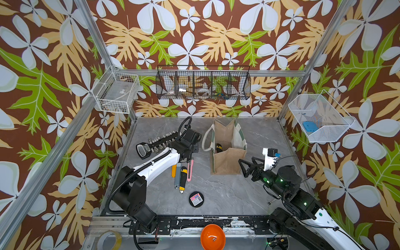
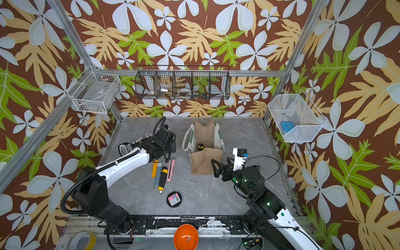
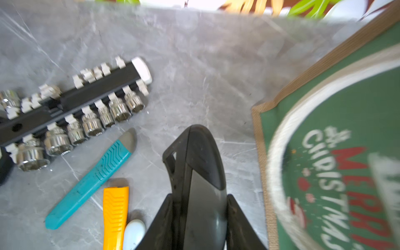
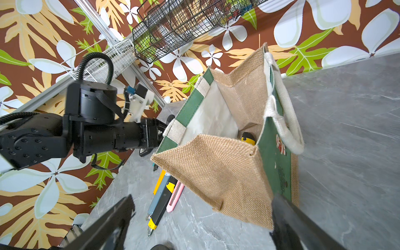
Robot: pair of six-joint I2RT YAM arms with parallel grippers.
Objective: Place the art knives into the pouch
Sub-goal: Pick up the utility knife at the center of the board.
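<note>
Standing open on the grey table, the pouch has the right gripper gaping wide, empty, at its near corner; the left gripper clamps a black-grey art knife just beside its printed panel, and a yellow-black cutter lies inside

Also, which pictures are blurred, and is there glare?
Left wrist view: the pouch print is smeared, the socket rail slightly soft. Right wrist view: sharp, only the right gripper's fingers blur. Both top views: sharp, even light, little glare.
</note>
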